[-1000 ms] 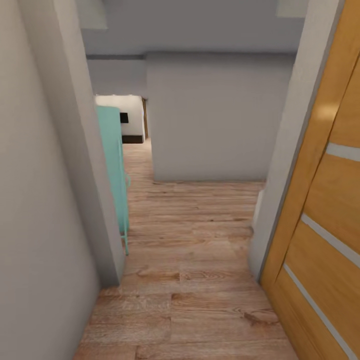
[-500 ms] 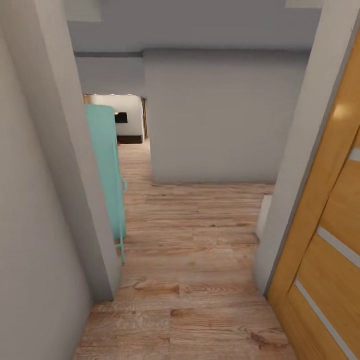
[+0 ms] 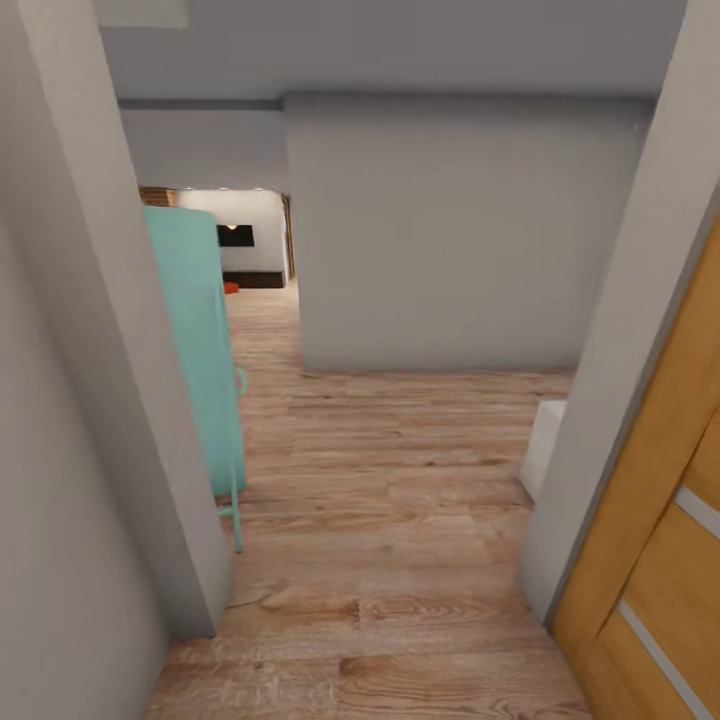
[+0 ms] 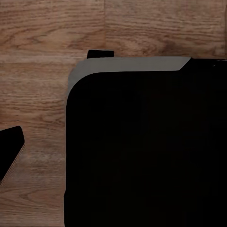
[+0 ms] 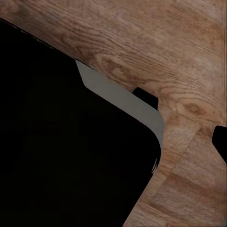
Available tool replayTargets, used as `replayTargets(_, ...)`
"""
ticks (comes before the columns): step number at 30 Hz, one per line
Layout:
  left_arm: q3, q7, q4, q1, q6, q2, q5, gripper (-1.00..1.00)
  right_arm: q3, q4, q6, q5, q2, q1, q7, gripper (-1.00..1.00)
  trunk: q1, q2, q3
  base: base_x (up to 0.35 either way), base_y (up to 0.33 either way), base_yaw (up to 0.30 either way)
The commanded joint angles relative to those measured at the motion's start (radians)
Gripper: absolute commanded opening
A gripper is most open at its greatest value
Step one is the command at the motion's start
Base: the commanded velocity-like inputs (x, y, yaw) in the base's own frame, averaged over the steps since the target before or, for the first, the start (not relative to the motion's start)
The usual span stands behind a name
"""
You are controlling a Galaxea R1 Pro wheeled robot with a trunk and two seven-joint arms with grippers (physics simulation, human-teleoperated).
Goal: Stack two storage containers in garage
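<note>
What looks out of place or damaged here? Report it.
Nothing stands out. The wood plank floor is unmarked and bare of spills, the orange-brown door stands open against the right wall, and the teal furniture stands upright by the left wall. A small red-orange shape lies on the far floor, too small to identify.

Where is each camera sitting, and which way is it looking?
Head view: up on the robot's head, looking forward and down a hallway, past a piece of teal furniture and an orange wooden door.
Left wrist view: on the left arm, looking down at the plank floor and the robot's black base.
Right wrist view: on the right arm, looking down at planks and the same black body.
Shared: all three show the wood plank floor.
</note>
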Motion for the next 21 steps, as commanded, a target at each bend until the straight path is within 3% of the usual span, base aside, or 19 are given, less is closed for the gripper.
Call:
replayTargets(1,0.001,0.000,0.000,0.000,-0.003,0.000,0.004,1.00,0.007,0.000,-0.003,-0.010,-0.001,-0.001,0.005,1.00,0.001,0.000,-0.001,0.322,0.000,0.000)
replayTargets(21,0.001,0.000,0.000,0.000,-0.003,-0.002,0.004,1.00,0.008,0.000,-0.004,-0.011,0.006,-0.001,0.004,1.00,0.001,0.000,-0.001,0.322,0.000,0.000)
